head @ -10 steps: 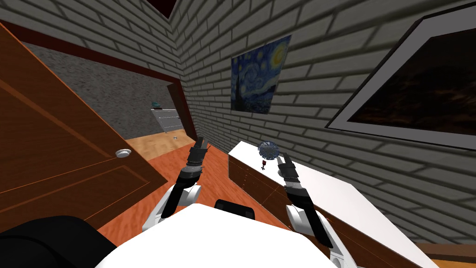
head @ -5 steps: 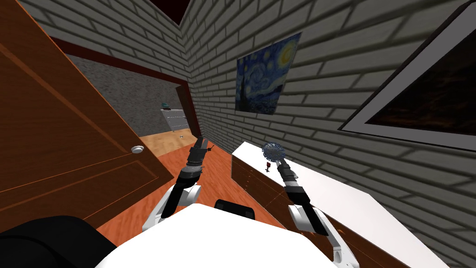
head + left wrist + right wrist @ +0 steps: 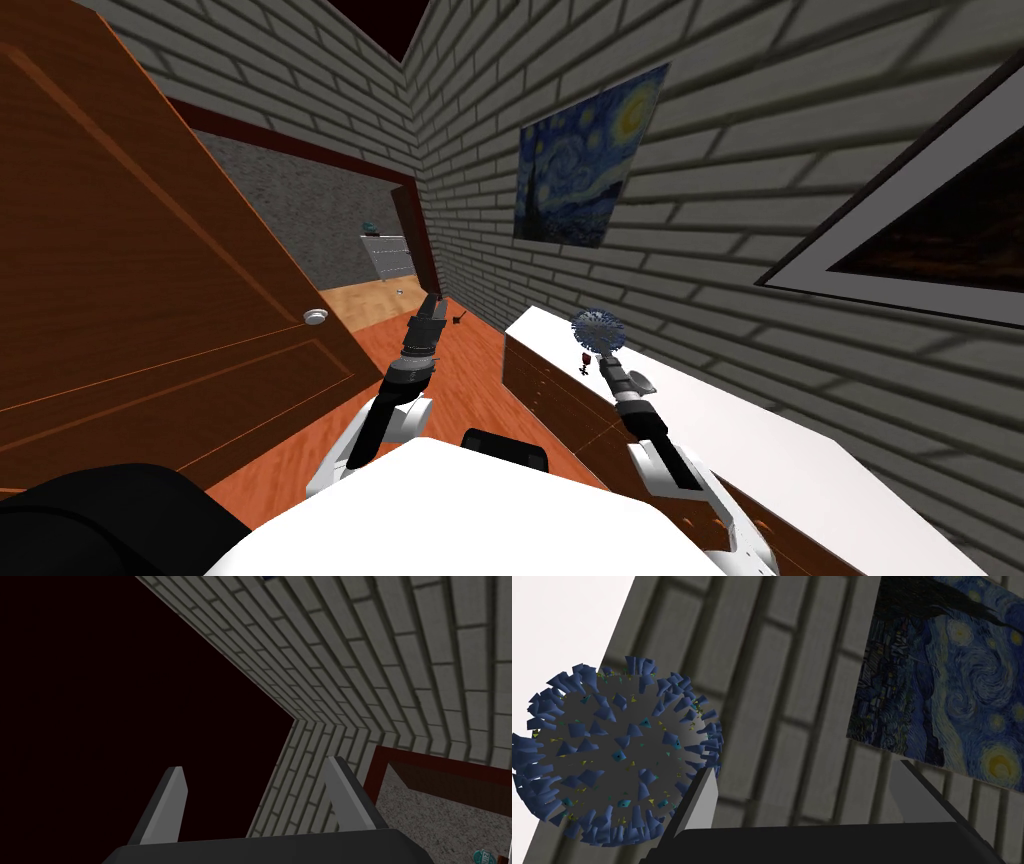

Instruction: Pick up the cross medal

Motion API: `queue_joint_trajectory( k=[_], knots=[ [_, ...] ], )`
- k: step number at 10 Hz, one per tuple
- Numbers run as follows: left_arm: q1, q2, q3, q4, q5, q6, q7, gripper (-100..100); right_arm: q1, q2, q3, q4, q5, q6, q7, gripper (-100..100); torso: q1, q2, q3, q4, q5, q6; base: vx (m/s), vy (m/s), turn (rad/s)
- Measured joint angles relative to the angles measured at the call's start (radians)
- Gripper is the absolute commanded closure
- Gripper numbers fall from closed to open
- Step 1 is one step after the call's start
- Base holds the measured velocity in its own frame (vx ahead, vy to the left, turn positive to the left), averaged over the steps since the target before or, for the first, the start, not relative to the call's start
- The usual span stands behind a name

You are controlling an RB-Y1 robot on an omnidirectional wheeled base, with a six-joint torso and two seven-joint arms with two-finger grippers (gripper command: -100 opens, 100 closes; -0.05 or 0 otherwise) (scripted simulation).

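Grey brick walls (image 3: pixel 700 250) meet in a corner ahead. Brown panelled door (image 3: pixel 150 300) stands open on the left, over an orange-brown wood floor (image 3: pixel 470 370). Long cabinet (image 3: pixel 760 440), white top and brown front, runs along the right-hand wall. Above it hang a large white-framed dark picture (image 3: pixel 920 250) and, nearer the corner, a blue swirling night-sky painting (image 3: pixel 585 160).

Right arm reaches out over the cabinet's front edge. Right gripper (image 3: pixel 606 362) is at the far end of the white top. Its fingers stand wide apart in the right wrist view, about a third of the width, with nothing between them.

Left arm is raised over the floor, left gripper (image 3: pixel 432 308) pointing toward the doorway. Its fingers are likewise spread, nothing held.

Spiky ball (image 3: pixel 598 330), grey with blue spikes, sits on the white top near its far end. In the right wrist view it lies just beside one finger, outside the gap.

Cross medal (image 3: pixel 585 360): small, dark red, on the white top close to the front edge. It is just beside the spiky ball and just beside the right gripper's tip, on the side toward the floor. Contact with the fingers cannot be resolved.
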Motion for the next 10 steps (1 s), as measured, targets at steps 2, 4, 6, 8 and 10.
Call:
queue_joint_trajectory(
  k=[2,4,6,8,10],
  knots=[
    [0.000,0.000,0.000,0.000,0.000,0.000,0.000,0,-0.013,-0.033,0.005,0.063,0.002,0.020,0.006,-100,-0.001,0.000,0.000,0.000,0.000,0.000,0.015,0.043,0.120],
    [0.000,0.000,0.000,0.000,0.000,0.000,0.000,0,-0.025,-0.069,0.011,0.105,0.008,0.058,0.015,-100,-0.001,0.000,0.000,0.000,0.000,0.001,0.016,0.029,0.058],
    [0.000,0.000,0.000,0.000,0.000,0.000,0.000,0,-0.054,-0.089,0.022,0.156,0.017,0.089,0.025,-100,-0.001,0.000,0.000,0.000,0.000,0.001,0.019,0.022,0.074],
    [0.000,0.000,0.000,0.000,0.000,0.000,0.000,0,-0.063,-0.113,0.029,0.191,0.024,0.116,0.034,-100,-0.002,0.000,0.000,0.000,0.000,0.001,0.013,0.014,0.015],
    [0.000,0.000,0.000,0.000,0.000,0.000,0.000,0,-0.078,-0.122,0.036,0.247,0.032,0.112,0.041,-100,-0.002,0.001,0.000,0.000,0.000,0.000,0.013,0.020,0.058]
  ],
)
